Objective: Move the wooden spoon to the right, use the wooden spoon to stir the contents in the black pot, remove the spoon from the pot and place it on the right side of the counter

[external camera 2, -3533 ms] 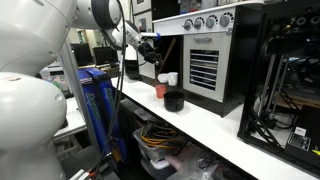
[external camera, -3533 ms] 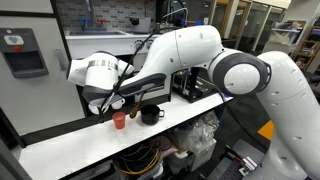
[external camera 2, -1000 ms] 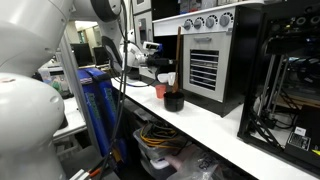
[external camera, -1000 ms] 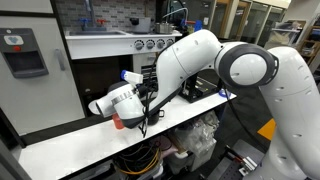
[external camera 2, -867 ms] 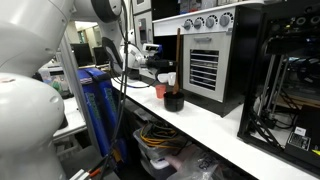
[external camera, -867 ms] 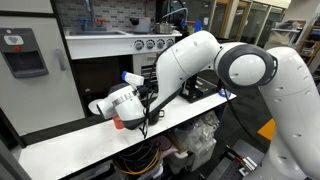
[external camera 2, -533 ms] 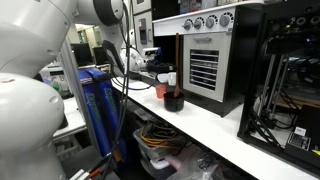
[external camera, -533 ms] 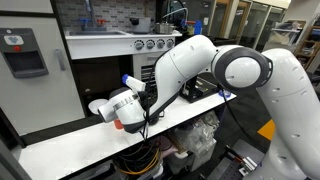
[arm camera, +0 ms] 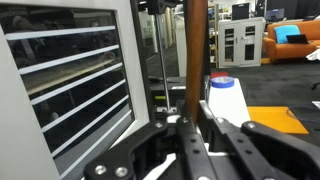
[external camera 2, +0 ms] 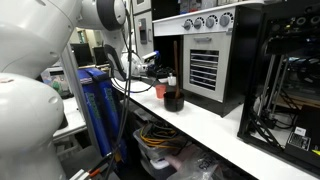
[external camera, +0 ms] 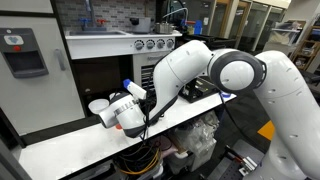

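In the wrist view my gripper (arm camera: 193,122) is shut on the brown handle of the wooden spoon (arm camera: 197,50), which rises straight up between the fingers. The spoon's bowl is hidden. In an exterior view the black pot (external camera 2: 173,101) stands on the white counter (external camera 2: 232,126), with my gripper (external camera 2: 150,64) just behind and above it. In an exterior view the gripper (external camera: 124,111) hangs low over the counter (external camera: 65,150) and covers the pot.
A small red-orange cup (external camera 2: 161,90) and a white mug (external camera 2: 171,79) stand right behind the pot; the mug also shows in an exterior view (external camera: 98,105). A toaster oven (external camera 2: 205,55) backs the counter. A roll of blue tape (arm camera: 222,95) is ahead of the jaws.
The gripper has swung down and sideways with the spoon in it. The handle that slanted beside the pot now stands upright in it.
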You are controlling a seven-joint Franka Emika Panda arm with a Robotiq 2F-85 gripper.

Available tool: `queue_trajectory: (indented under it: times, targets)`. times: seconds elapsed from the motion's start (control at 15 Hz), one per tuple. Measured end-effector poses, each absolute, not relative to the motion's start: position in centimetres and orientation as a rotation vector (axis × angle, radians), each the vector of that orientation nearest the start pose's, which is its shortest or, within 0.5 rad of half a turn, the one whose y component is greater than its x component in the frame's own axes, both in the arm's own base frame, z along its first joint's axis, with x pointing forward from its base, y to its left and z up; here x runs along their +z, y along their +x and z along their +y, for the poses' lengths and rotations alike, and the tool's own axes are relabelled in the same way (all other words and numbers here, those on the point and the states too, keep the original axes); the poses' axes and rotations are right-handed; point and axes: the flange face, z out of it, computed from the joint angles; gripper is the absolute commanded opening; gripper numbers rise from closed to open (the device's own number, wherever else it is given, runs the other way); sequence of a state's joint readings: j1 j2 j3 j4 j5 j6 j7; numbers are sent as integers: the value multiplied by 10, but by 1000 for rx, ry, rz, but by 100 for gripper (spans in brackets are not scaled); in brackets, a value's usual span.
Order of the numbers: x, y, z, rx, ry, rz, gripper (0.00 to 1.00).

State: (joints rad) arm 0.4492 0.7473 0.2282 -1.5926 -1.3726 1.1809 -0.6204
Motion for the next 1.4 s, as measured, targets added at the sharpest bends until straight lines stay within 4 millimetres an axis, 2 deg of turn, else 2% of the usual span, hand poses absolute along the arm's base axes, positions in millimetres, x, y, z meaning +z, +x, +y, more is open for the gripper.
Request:
queue_trajectory:
  times: [0.47,1.07,1.4]
  targets:
    - [235,576,265,-916,1154,1248,3]
    - [205,579,245,-977,1151,1260,3]
    - [200,579,249,-964,1152,1284,3]
